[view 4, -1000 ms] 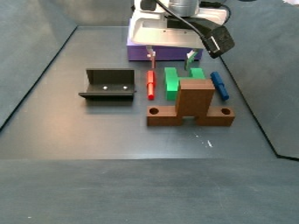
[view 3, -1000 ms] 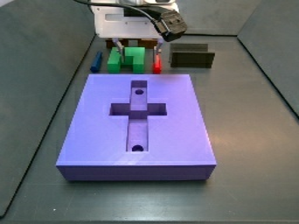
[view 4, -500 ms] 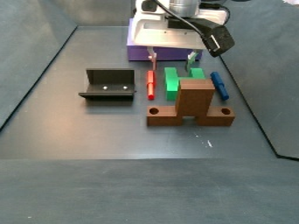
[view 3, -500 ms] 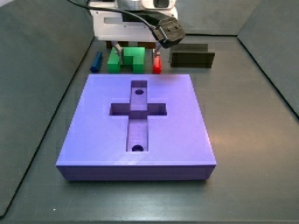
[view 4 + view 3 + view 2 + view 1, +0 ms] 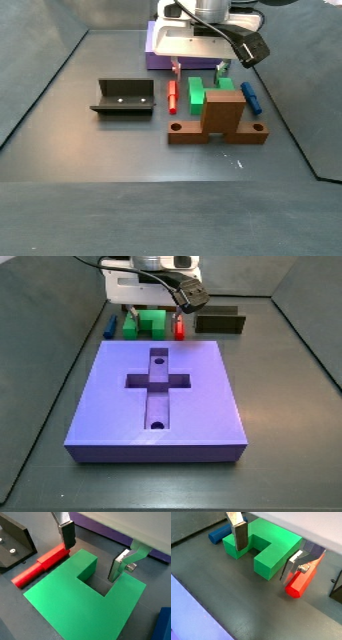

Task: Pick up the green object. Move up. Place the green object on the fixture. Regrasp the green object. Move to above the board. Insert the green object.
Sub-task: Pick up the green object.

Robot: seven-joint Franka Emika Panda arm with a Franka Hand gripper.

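While spread wide, the claw straddles the green object, fingers clear of its edges.

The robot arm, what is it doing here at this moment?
The gripper hangs open just over the green object, which lies on the floor between a red peg and a blue peg. In both wrist views one finger is on each side of a prong, not yet closed on it. The fixture and the purple board wait unused, so the pick-up is about to start.
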